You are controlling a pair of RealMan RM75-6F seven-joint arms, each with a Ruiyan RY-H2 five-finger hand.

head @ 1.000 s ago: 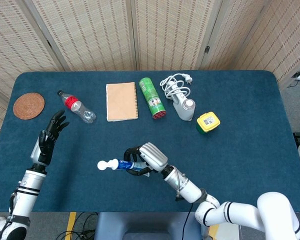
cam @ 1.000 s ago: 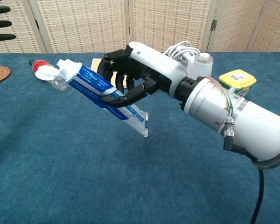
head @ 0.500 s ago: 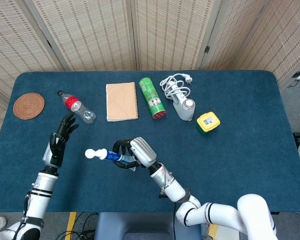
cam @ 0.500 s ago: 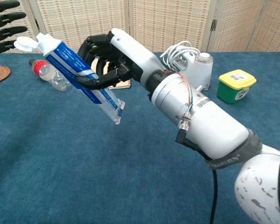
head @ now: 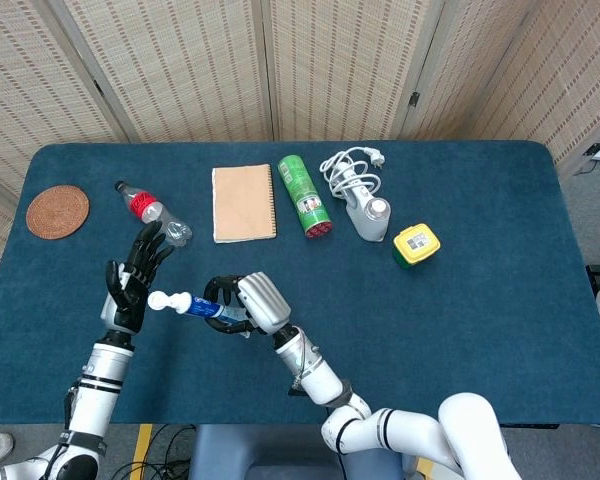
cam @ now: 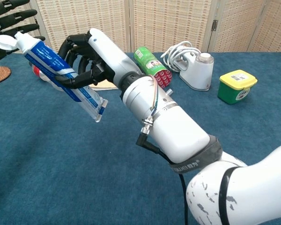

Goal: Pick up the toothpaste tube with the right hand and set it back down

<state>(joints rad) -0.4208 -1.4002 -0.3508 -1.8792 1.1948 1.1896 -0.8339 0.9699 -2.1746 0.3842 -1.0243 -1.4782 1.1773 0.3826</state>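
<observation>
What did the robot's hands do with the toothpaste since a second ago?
The right hand, holding the toothpaste tube above the table, carried it leftward until its cap neared the left hand, which moved sideways toward it, fingers spread. The bottle, notebook and green can stayed put.

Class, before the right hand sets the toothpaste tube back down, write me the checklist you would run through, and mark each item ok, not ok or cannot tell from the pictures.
1. Right hand grips the toothpaste tube around its middle: ok.
2. Tube lifted off the table: ok.
3. Cap on the tube: ok, white cap at its raised end.
4. Left hand away from the tube: not ok, its spread fingers sit right at the cap.
5. Bare cloth below the tube for landing: ok.
6. Water bottle out of the way: cannot tell, it lies just beyond the left hand.
</observation>
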